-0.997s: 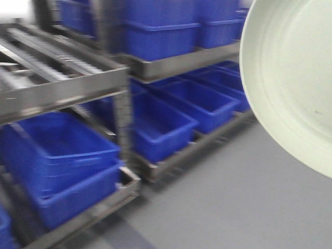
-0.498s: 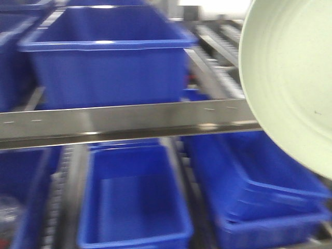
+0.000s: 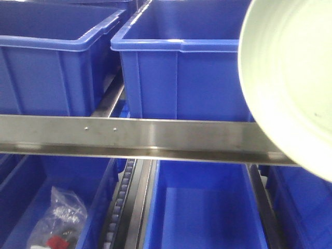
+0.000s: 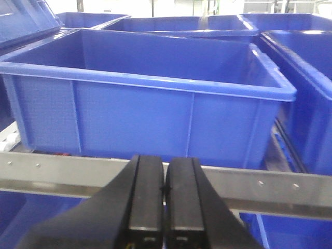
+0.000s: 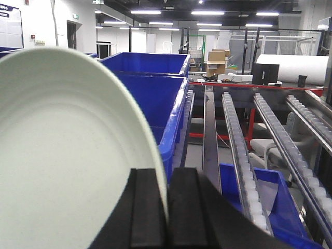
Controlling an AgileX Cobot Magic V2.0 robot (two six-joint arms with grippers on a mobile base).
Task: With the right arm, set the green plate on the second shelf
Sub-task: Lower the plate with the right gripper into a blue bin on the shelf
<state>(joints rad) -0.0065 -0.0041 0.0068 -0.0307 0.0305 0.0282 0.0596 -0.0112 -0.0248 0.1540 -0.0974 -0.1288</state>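
Observation:
The green plate (image 3: 290, 78) fills the right side of the front view, held on edge and close to the camera, in front of the steel shelf rail (image 3: 129, 137). In the right wrist view the same plate (image 5: 62, 155) stands upright at the left, its rim pinched between the black fingers of my right gripper (image 5: 165, 181), which is shut on it. My left gripper (image 4: 164, 179) is shut with nothing between its fingers, just in front of a steel rail (image 4: 290, 189) and a blue bin (image 4: 145, 104).
Blue bins (image 3: 176, 62) stand side by side on the shelf above the rail, with more bins (image 3: 207, 207) on the level below. A plastic bag of small parts (image 3: 59, 218) lies in the lower left bin. Roller tracks (image 5: 236, 150) run beside the bins.
The front view has swung across the rack and closed in on the shelf rail and bins. The plate keeps the same place at the right of the view.

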